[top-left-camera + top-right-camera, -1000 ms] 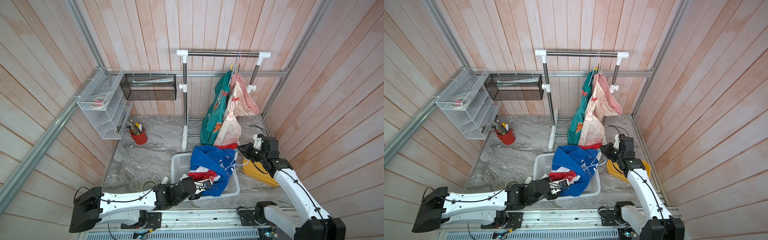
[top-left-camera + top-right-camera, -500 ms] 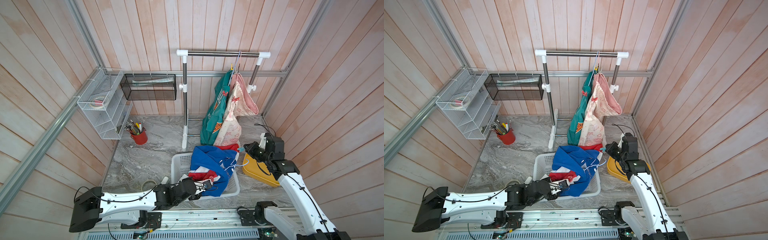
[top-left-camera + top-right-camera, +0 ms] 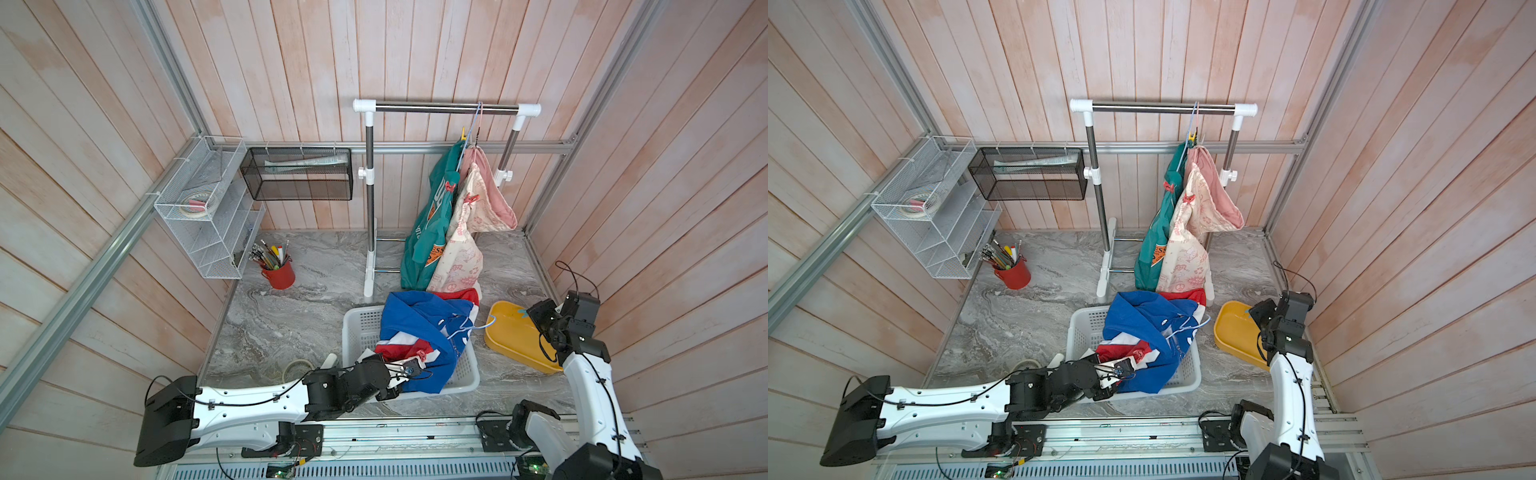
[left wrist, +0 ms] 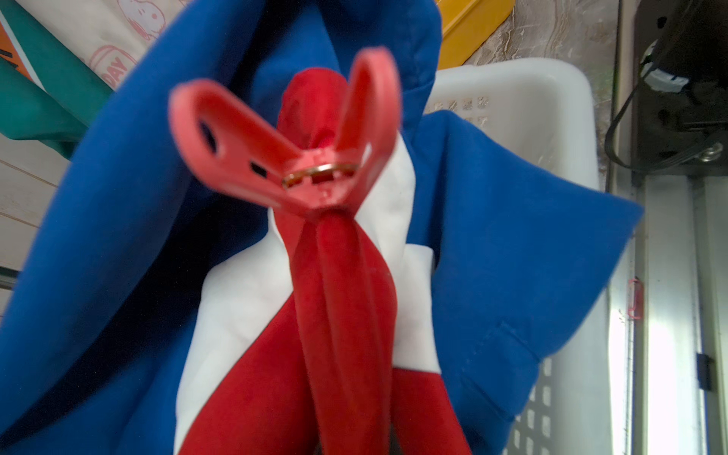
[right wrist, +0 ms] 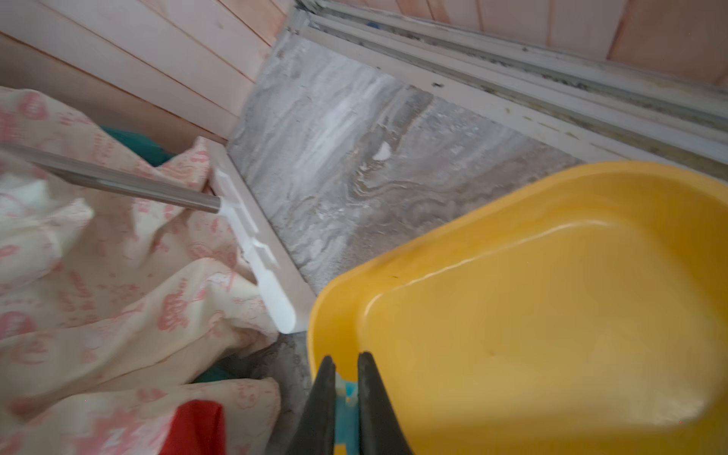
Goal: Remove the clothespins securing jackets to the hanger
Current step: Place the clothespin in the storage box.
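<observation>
- Left pincer (image 3: 409,370), lower middle in a top view, is closed on the red panel of the blue jacket (image 3: 419,320), which is draped in the white basket (image 3: 361,328). A coral clothespin (image 4: 299,157) grips that fabric.
- Right pincer (image 5: 346,360), jaws nearly together, clamps a small teal piece (image 5: 348,398) over the yellow tray (image 5: 551,315).
- Upper right of centre, a second clothespin (image 3: 450,185) sits on the teal jacket (image 3: 428,232) and a third clothespin (image 3: 469,199) on the cream jacket (image 3: 461,253).

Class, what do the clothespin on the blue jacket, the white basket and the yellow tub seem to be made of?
Clothespin: matte coral plastic, moulded holes, with a brassy metal spring ring. Basket: glossy white plastic, probably; moulded perforated wall. Yellow tub: smooth glossy plastic, judging by its highlights.
</observation>
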`<action>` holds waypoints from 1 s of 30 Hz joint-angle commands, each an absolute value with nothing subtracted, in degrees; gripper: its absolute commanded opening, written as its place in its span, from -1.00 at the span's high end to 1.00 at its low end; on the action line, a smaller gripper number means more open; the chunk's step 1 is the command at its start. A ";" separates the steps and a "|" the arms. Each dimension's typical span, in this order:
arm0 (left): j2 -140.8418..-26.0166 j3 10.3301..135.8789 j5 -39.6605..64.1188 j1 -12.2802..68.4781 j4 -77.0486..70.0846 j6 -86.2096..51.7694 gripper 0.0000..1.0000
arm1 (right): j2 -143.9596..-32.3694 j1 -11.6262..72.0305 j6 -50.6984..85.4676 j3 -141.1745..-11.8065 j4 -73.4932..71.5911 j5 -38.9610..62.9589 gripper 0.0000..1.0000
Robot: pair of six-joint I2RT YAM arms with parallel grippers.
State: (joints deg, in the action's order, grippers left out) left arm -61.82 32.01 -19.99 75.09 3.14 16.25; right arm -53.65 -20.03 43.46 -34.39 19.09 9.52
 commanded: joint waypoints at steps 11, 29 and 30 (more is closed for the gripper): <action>-61.70 30.90 -16.88 75.63 5.28 15.20 1.00 | -72.66 -20.87 43.98 -28.70 -3.42 18.12 0.91; -62.23 31.04 -17.87 75.56 4.91 15.03 1.00 | -85.35 -16.79 39.34 -36.20 -8.21 23.63 0.09; -62.08 31.09 -17.97 75.59 5.00 14.95 1.00 | -84.93 -16.78 38.63 -36.94 -6.48 22.52 0.04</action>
